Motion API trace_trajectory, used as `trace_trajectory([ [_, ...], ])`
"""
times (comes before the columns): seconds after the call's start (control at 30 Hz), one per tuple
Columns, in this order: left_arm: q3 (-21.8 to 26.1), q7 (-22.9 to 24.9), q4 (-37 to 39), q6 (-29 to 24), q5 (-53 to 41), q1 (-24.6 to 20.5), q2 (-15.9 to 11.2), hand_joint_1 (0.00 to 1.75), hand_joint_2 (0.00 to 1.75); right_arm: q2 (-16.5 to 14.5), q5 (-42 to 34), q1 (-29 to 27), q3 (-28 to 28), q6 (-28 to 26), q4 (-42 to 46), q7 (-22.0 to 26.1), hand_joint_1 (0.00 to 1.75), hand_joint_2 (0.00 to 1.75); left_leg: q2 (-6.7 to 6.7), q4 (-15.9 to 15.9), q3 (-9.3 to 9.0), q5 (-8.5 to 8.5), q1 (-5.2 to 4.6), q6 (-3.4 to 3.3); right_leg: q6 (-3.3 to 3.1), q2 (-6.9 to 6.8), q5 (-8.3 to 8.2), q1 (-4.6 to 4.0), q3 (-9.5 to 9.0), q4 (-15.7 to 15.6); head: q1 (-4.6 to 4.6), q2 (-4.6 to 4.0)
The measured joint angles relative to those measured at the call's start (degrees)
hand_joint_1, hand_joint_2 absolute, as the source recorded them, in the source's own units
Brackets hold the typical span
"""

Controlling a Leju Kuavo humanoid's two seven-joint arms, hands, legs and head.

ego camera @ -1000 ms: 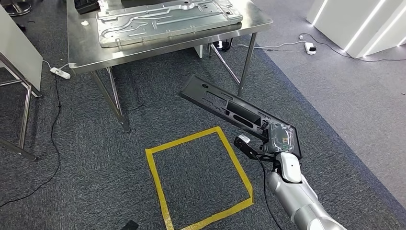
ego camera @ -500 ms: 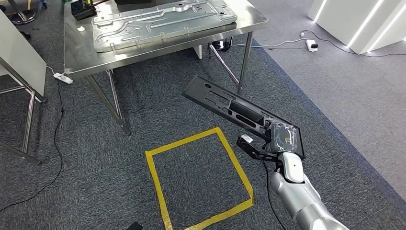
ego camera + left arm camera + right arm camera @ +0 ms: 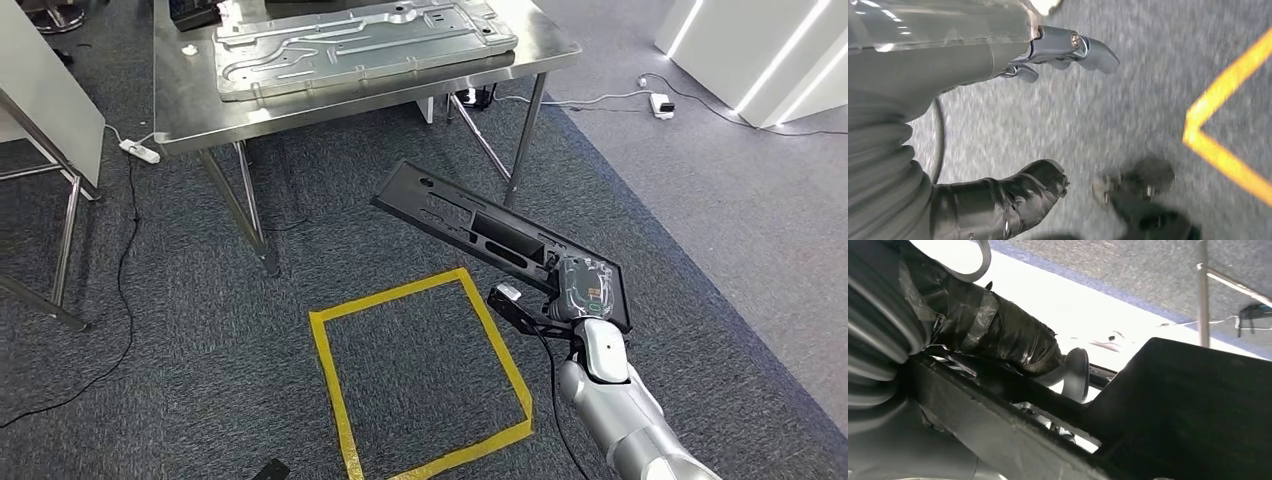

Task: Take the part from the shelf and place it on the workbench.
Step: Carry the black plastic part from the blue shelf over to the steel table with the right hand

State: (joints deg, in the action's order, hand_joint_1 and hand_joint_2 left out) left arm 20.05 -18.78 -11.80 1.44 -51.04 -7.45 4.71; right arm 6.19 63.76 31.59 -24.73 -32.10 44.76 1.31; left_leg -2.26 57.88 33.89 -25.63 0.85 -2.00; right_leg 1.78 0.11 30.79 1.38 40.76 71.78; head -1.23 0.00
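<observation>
A long black plastic part (image 3: pixel 480 232) with several cut-outs hangs in the air over the carpet, slanting up toward the workbench. My right hand (image 3: pixel 583 290) grips its near end. In the right wrist view the thumb (image 3: pixel 1013 340) presses on the part (image 3: pixel 1193 405), which fills the foreground. The steel workbench (image 3: pixel 190 110) stands ahead at the top of the head view. My left hand (image 3: pixel 1043 115) hangs over the grey carpet, fingers apart and holding nothing.
A large grey metal panel (image 3: pixel 360 42) covers most of the workbench top. A yellow tape square (image 3: pixel 420 370) marks the carpet in front of me. Cables and a power strip (image 3: pixel 140 150) lie on the floor by the bench legs. White panels (image 3: pixel 760 50) stand at the right.
The whole view has shifted slightly as the camera moved; the workbench sits a little to the right and lower than before. My right hand holds the black part the same way.
</observation>
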Motion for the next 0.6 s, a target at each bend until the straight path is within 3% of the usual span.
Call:
trace_trajectory([
  [0.07,0.0,0.0,0.0,0.0,0.0,0.0,0.0,0.00,1.75,0.0,0.0,0.1,0.0,-0.1,-0.1,0.0,1.75,1.75,-0.96,0.5,0.18,-0.30,0.05,0.54,0.00,1.76,-3.29,0.32,-3.81,-8.0,0.01,0.00],
  [0.1,0.0,0.0,0.0,0.0,0.0,-0.1,0.0,0.00,1.75,0.1,0.0,0.2,0.0,-0.1,-0.1,0.0,1.75,1.75,-1.39,0.7,0.40,-0.38,0.04,0.89,-0.03,2.61,-3.99,0.38,-5.10,-10.6,0.01,0.00],
  [0.13,-0.1,0.0,0.0,0.0,0.0,-0.1,0.0,0.00,1.75,0.1,0.0,0.1,0.0,-0.2,-0.1,0.0,1.75,1.75,-1.80,0.8,0.62,-0.37,0.04,1.25,-0.08,3.24,-3.97,0.33,-5.68,-11.8,-0.01,0.00],
  [0.2,-0.1,0.0,0.0,0.0,0.0,-0.1,0.0,0.00,1.75,0.0,0.0,0.1,0.0,-0.3,-0.1,0.0,1.75,1.75,-2.66,0.6,0.85,-0.16,0.15,1.99,-0.55,2.70,-3.89,0.20,-5.88,-12.0,-0.03,0.00],
  [0.27,-0.1,0.0,0.0,0.0,0.0,0.0,0.0,0.00,1.75,-0.1,0.0,0.1,0.1,-0.3,0.0,0.0,1.75,1.75,-1.79,1.6,1.34,-0.85,0.20,2.59,-1.44,1.71,-4.05,0.31,-6.22,-12.5,-0.04,0.00],
  [0.3,-0.1,0.0,0.0,0.0,-0.1,0.1,-0.1,0.00,1.75,-0.2,0.0,0.2,0.1,-0.4,0.0,0.0,1.75,1.75,-0.74,3.5,2.19,-2.01,0.17,2.81,-1.89,1.22,-4.13,0.37,-6.41,-12.8,-0.06,0.00],
  [0.37,-0.1,0.0,0.0,0.0,-0.1,0.0,-0.1,0.00,1.75,-0.2,0.0,0.3,0.1,-0.4,0.0,-0.1,1.75,1.75,1.28,10.8,5.56,-5.60,0.16,3.10,-2.46,0.32,-4.07,0.07,-6.60,-12.9,-0.09,0.00],
  [0.43,-0.1,0.0,0.0,0.0,-0.1,0.0,-0.1,0.00,1.75,-0.2,0.0,0.2,0.1,-0.4,0.0,-0.1,1.75,1.75,1.77,17.1,8.68,-7.59,0.23,3.21,-2.65,-0.40,-3.94,-0.23,-6.69,-12.9,-0.09,0.00],
  [0.47,-0.1,0.0,0.0,0.0,-0.1,0.0,-0.1,0.00,1.75,-0.2,0.0,0.2,0.1,-0.4,0.0,-0.1,1.75,1.75,1.82,17.3,8.82,-6.93,0.24,3.16,-2.67,-0.63,-3.87,-0.32,-6.79,-12.9,-0.09,0.00],
  [0.5,-0.1,0.0,0.0,0.0,-0.1,0.1,-0.1,0.00,1.75,-0.2,0.1,0.1,0.1,-0.4,0.0,-0.1,1.75,1.75,1.85,15.0,7.76,-5.25,0.23,3.01,-2.65,-0.80,-3.78,-0.39,-6.94,-12.9,-0.10,0.00],
  [0.57,-0.1,0.0,0.0,0.0,-0.1,0.1,-0.1,0.00,1.75,-0.3,0.1,0.1,0.1,-0.4,0.0,0.0,1.75,1.75,2.01,6.8,3.68,-1.31,0.04,2.34,-2.43,-1.06,-3.52,-0.56,-7.32,-12.8,-0.08,0.00],
  [0.6,-0.1,0.0,0.0,0.0,-0.1,0.0,-0.2,0.00,1.75,-0.3,0.0,0.2,0.1,-0.4,0.0,0.0,1.75,1.75,2.12,3.5,2.02,-0.24,-0.12,1.99,-2.23,-1.15,-3.41,-0.67,-7.38,-12.8,-0.09,0.00],
])
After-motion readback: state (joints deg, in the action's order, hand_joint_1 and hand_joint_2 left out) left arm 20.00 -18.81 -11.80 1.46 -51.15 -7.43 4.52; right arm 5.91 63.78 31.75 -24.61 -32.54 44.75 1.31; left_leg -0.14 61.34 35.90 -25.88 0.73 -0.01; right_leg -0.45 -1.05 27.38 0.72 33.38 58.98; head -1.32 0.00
